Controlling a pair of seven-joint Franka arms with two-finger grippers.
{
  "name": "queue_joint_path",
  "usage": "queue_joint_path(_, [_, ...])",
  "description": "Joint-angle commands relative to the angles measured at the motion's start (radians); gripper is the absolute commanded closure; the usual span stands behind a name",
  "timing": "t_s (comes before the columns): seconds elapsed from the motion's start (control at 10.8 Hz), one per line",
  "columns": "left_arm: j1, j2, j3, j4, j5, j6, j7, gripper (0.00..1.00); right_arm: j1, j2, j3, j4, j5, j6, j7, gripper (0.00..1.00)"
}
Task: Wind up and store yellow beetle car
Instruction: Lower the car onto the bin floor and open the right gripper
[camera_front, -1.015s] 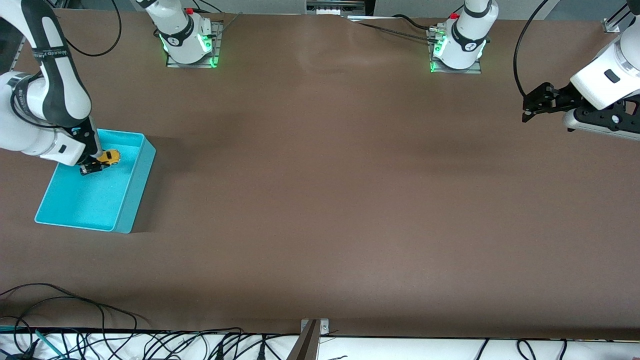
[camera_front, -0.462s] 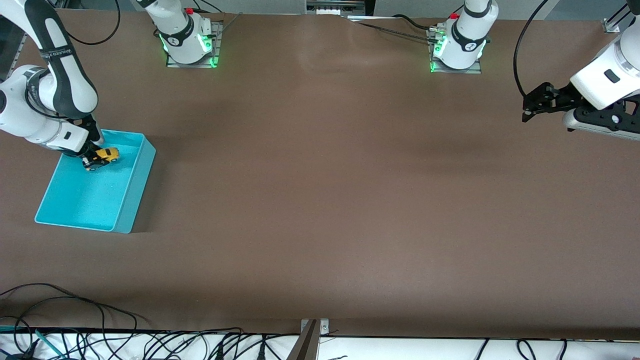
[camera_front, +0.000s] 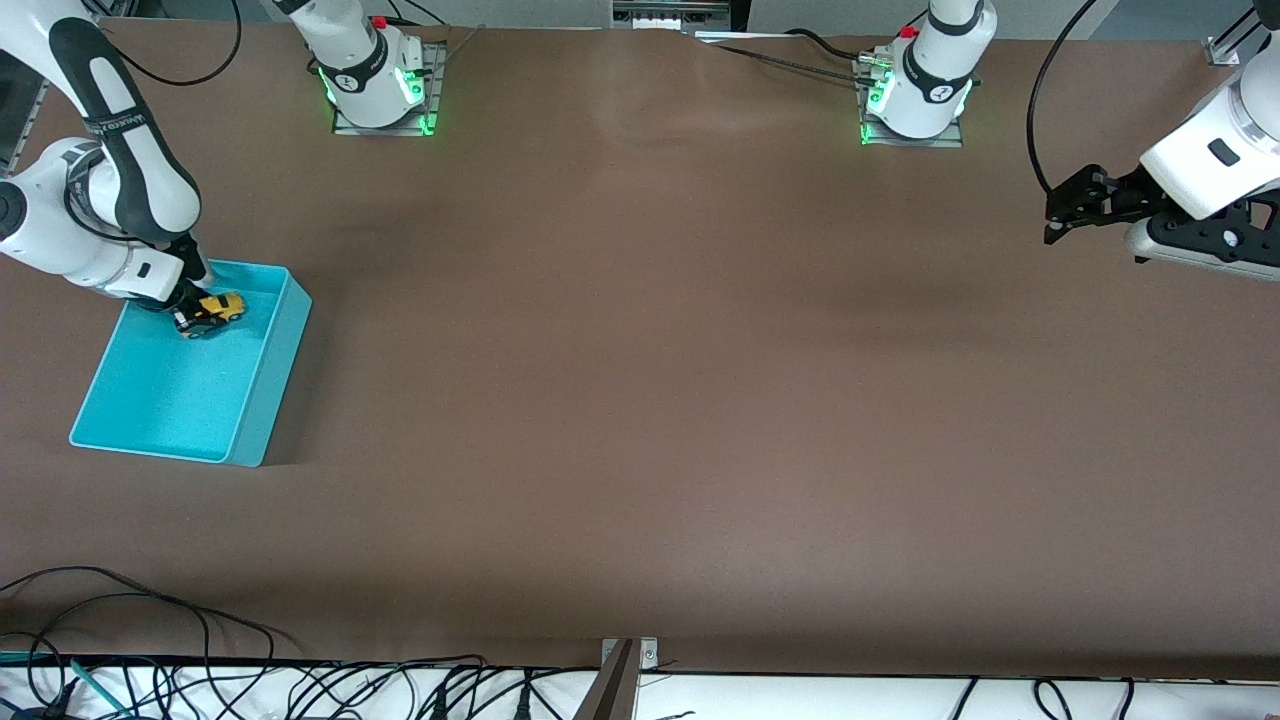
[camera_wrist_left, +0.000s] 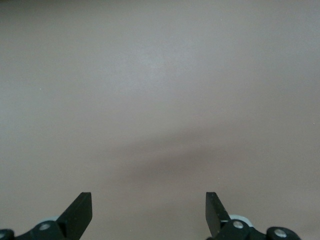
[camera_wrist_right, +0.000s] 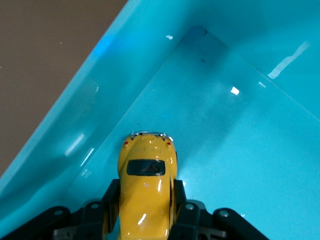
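The yellow beetle car is inside the turquoise bin, near the bin's corner closest to the robot bases. My right gripper is down in the bin and shut on the car's sides. In the right wrist view the car sits between the two black fingers, low over the bin's floor; I cannot tell if its wheels touch. My left gripper hangs open and empty over bare table at the left arm's end, and it waits. Its fingertips show wide apart in the left wrist view.
The bin stands at the right arm's end of the brown table. Its walls rise around the car on two sides. Cables lie along the table edge nearest the front camera.
My right gripper has moved with the car inside the bin, toward the wall nearest the robot bases. The left arm has not moved.
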Motion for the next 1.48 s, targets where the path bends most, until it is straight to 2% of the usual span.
queue_joint_path(0.0, [0.004, -0.019, -0.003, -0.014, -0.008, -0.006, -0.002, 0.00, -0.017, -0.014, 0.009, -0.007, 0.003, 0.008, -0.021, 0.00])
queue_joint_path(0.46, [0.004, -0.016, -0.002, -0.008, -0.008, -0.006, -0.003, 0.00, -0.015, -0.052, 0.015, 0.022, 0.069, -0.095, -0.016, 0.00])
queue_joint_path(0.65, [0.004, -0.014, 0.000, -0.003, -0.006, -0.006, -0.002, 0.00, -0.004, -0.099, 0.040, 0.027, 0.086, -0.106, 0.002, 0.00])
queue_joint_path(0.92, [0.004, -0.016, 0.000, 0.000, -0.006, -0.006, -0.002, 0.00, 0.084, -0.192, 0.041, 0.041, 0.121, -0.175, 0.200, 0.00])
queue_joint_path(1.2, [0.004, -0.019, -0.005, -0.001, -0.006, -0.007, -0.008, 0.00, 0.173, -0.209, 0.040, 0.122, 0.135, -0.236, 0.383, 0.00])
queue_joint_path(1.38, [0.004, -0.021, -0.005, 0.000, -0.008, -0.015, -0.005, 0.00, 0.212, -0.219, 0.035, 0.191, 0.220, -0.345, 0.532, 0.00])
